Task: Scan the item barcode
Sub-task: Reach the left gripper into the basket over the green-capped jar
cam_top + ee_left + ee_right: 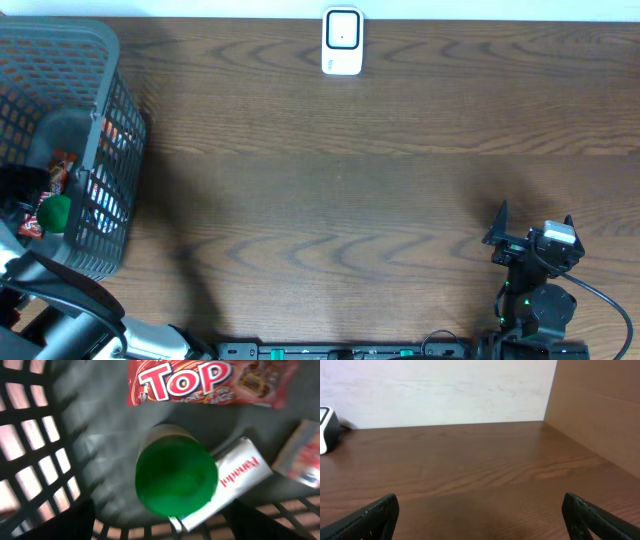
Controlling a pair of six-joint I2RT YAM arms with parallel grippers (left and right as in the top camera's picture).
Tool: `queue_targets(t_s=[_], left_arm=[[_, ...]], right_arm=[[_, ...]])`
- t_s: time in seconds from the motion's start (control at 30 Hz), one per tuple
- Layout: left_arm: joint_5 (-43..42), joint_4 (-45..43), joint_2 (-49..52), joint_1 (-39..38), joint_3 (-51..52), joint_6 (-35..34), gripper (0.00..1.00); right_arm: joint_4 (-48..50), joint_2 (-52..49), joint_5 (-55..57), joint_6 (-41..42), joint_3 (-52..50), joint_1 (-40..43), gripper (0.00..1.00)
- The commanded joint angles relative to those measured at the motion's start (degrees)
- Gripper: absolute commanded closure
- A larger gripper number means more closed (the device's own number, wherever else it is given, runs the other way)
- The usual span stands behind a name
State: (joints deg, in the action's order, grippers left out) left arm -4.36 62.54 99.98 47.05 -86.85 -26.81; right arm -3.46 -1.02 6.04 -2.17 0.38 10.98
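The green-capped container [176,480] looks rigid, smooth and probably light; grip it across the round cap. The left fingers [70,522] straddle it, released, and the right fingers [370,515] are released too.

Jar [176,481] in basket [100,60] — scanner [342,41] well apart

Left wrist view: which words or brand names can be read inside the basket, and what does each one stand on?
"TOP": big white letters on the red snack wrapper; its smaller print is too blurred to read.
"Panadol": red letters on the white box, tilted in this view.
The packet at the right edge has printing, but it is too blurred to read.
The green lid shows no text.
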Motion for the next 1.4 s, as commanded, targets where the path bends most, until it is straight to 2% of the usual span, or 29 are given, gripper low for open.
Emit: queue_targets(t_s=[0.0,0.17,0.57,0.77,1.37], left_arm=[[0.9,-2.2,0.1,-0.2,3.4,0.2,0.12],[0.9,-6.1,0.1,-0.2,6.5,1.1,0.08],[1.0,-8.3,1.1,-0.3,6.8,1.2,0.03],[0.5,-8.7,3.3,-0.6,6.8,1.2,0.04],[-1.8,-9.2,1.1,-0.6,6.7,1.0,0.04]], right_arm=[[-0.2,0.2,0.1,-0.7,-0.1,-0.3,0.01],[-0.2,0.2,0.1,-0.7,-0.1,-0.3,0.01],[-0.2,0.2,0.1,-0.7,-0.1,-0.3,0.01],[-0.2,0.2,0.1,-0.7,-0.1,-0.3,0.01],[-0.2,0.2,0.1,-0.7,-0.1,-0.3,0.01]])
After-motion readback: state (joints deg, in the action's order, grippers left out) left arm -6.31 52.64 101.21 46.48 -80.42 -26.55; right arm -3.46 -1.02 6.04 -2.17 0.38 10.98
